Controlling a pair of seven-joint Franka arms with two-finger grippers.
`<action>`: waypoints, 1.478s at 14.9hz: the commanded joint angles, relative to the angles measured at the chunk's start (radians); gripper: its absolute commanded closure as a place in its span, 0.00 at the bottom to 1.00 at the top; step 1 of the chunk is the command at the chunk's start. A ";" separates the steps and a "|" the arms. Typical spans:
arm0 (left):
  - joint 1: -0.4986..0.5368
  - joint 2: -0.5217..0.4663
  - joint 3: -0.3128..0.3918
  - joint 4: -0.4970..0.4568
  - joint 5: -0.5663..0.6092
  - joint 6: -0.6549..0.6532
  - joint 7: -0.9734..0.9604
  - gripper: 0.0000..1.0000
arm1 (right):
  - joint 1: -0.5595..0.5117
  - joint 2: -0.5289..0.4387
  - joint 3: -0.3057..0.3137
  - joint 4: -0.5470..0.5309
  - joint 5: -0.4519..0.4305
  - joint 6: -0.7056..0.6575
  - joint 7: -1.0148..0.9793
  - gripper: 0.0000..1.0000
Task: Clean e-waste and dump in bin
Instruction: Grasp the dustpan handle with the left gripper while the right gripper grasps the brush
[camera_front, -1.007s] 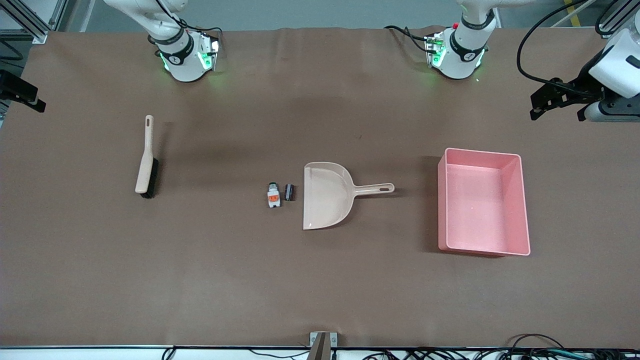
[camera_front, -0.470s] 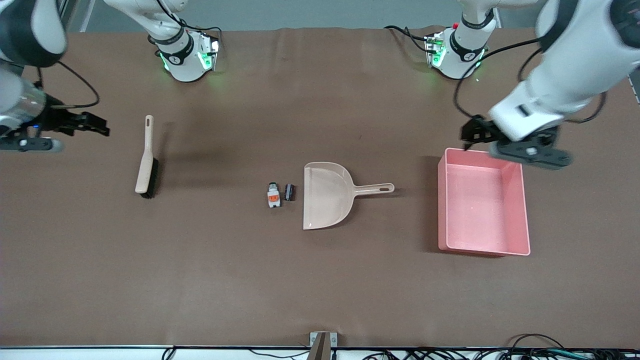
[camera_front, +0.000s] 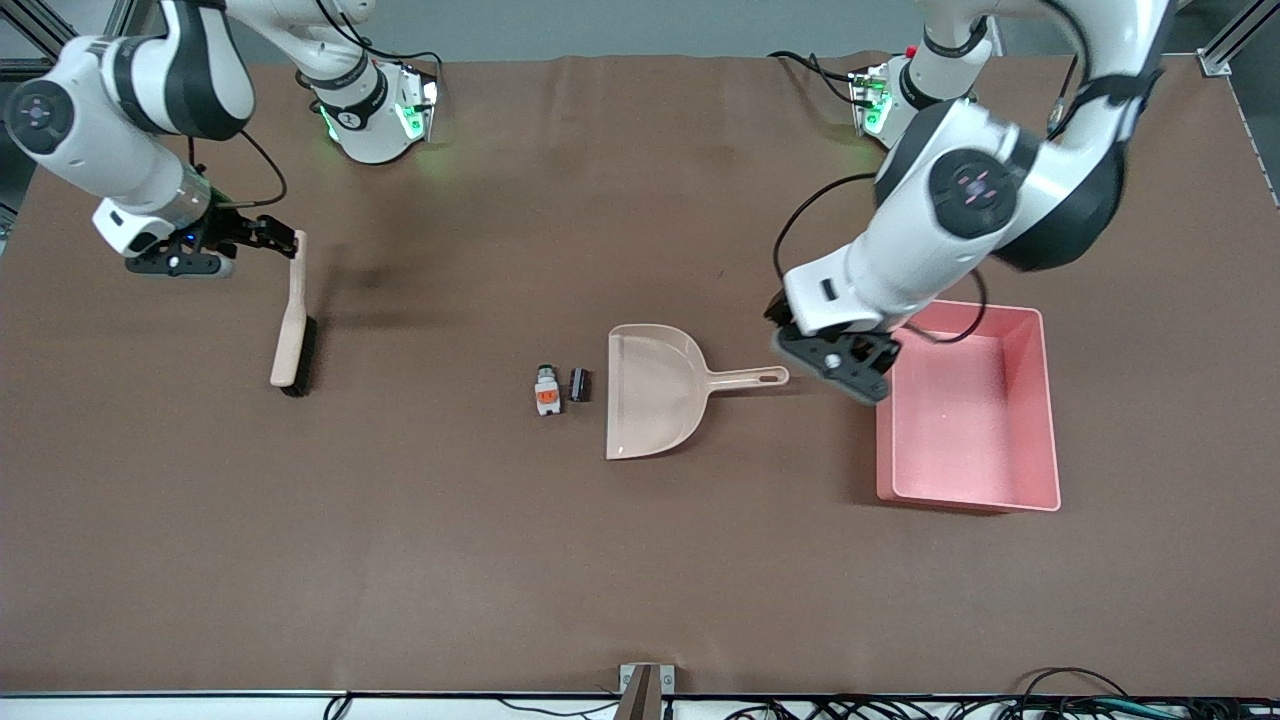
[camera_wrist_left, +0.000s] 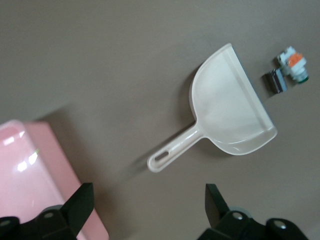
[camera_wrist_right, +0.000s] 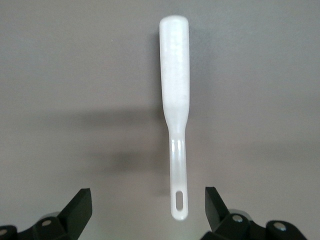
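**Both grippers up, fingers apart**

Take the beige plastic dustpan (camera_front: 655, 390) as your landmark. Its straight lip faces the e-waste (camera_front: 559, 387), two tiny parts just beside it. The pink rectangular plastic bin (camera_front: 968, 408) sits toward its handle end, bare brown table (camera_front: 640, 570) around.

Your left gripper (camera_front: 835, 362) hangs by the handle tip, holding nothing. Your right gripper (camera_front: 262, 238) hovers over the beige-handled brush (camera_front: 292, 318), empty-fingered.

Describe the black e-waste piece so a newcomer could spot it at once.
Find the beige dustpan mid-table. Just off its wide mouth, toward the right arm's end, lie two tiny parts. The small black block is the one closest to the dustpan; its neighbour is white-grey with an orange patch.
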 joint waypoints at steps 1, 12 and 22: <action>-0.035 0.064 -0.010 0.019 0.063 0.031 0.134 0.06 | 0.000 -0.043 -0.005 -0.133 0.001 0.159 -0.021 0.00; -0.111 0.169 -0.012 -0.130 0.189 0.290 0.456 0.24 | -0.128 0.095 -0.004 -0.302 0.000 0.526 -0.181 0.00; -0.125 0.253 -0.012 -0.132 0.276 0.362 0.596 0.29 | -0.118 0.157 -0.002 -0.296 0.000 0.529 -0.171 0.41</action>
